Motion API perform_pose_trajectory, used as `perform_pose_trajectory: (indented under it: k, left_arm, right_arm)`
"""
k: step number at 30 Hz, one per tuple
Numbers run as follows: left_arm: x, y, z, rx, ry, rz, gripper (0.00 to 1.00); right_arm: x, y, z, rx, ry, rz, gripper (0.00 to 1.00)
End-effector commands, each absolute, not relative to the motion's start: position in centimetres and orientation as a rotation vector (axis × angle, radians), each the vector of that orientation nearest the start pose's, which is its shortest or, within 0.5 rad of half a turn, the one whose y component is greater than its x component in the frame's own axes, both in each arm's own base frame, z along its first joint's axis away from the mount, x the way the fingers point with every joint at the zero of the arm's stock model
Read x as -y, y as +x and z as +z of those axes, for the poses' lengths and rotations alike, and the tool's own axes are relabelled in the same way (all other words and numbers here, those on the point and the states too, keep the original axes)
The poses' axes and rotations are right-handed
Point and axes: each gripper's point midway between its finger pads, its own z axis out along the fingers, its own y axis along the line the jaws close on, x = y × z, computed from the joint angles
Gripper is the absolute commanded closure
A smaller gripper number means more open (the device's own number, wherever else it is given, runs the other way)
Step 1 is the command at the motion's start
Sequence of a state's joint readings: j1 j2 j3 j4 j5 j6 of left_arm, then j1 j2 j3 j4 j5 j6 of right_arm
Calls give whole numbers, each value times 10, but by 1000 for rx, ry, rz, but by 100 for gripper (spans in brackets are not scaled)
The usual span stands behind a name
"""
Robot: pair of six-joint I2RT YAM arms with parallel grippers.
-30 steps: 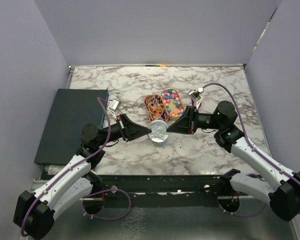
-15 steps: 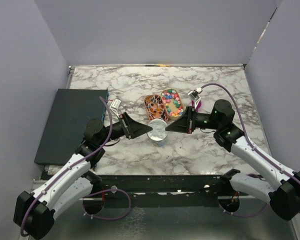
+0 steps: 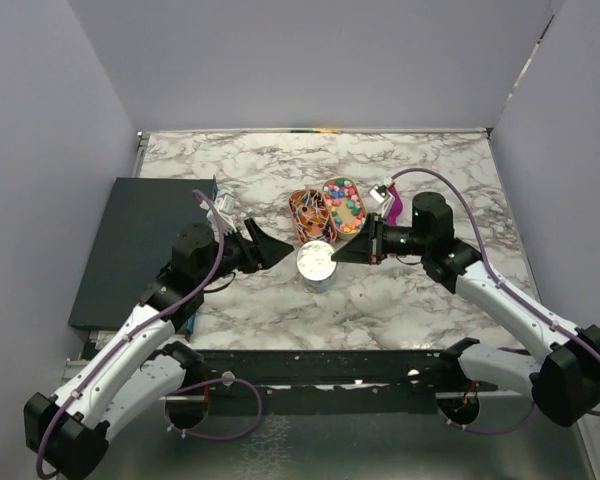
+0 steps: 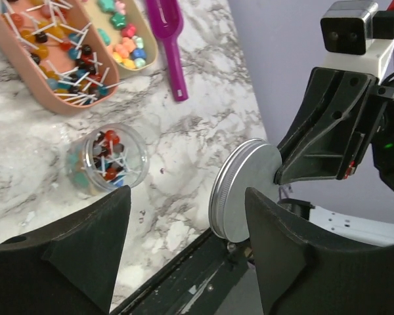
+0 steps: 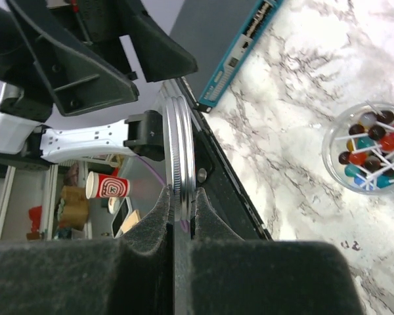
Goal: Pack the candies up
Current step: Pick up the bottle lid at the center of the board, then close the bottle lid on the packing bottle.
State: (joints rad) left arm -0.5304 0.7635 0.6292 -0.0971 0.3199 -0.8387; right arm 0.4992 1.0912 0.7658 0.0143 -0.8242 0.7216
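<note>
Top external view: my 2 arms reach inward over a white table point(image 3: 230, 165) veined with grey marble, closed in by plain lilac walls point(image 3: 310, 60) on 3 sides. A dark board point(image 3: 140, 240) with a teal edge lies on the table's left part, and a black rail point(image 3: 320, 365) runs along the near edge.

My right pincer point(image 3: 335, 258) is clamped on the rim of a round metal lid point(image 3: 316, 260), which it holds above the table; my right wrist view sees that lid edge-on between my fingers. My left pincer point(image 3: 280, 245) stands open just to the lid's left, gripping nothing and apart from it.

The candies point(image 3: 344, 205) lie in a beige tray point(image 3: 361, 226) behind the lid, beside a pink tray point(image 3: 294, 203) of lollipops. A purple scoop point(image 4: 169, 39) rests on the marble just beside the beige tray.

From my left wrist, a clear jar point(image 4: 108, 159) of lollipops stands uncovered on the table, near the pink tray.

Past the table's edge, my right wrist view catches a red cup point(image 5: 104, 186) out in the room.
</note>
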Motion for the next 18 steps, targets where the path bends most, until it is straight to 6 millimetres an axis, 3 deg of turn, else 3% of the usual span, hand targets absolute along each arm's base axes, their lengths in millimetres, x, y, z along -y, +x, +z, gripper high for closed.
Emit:
perform_pose_trajectory:
  k: [1,10,18]
  left_arm:
    - [211,223,223,-2054,-53,-1065,28]
    - [206,225,208,-2097,-54,-1005,26]
    - [206,222,204,-2103,-56,-1014,25]
  right_arm:
    - [-273,206,212,-2188,-339,1512,99]
    - [-283,240,171,-2294,-223,1452,99]
    - [-288,251,141,-2354,-144,1445,99]
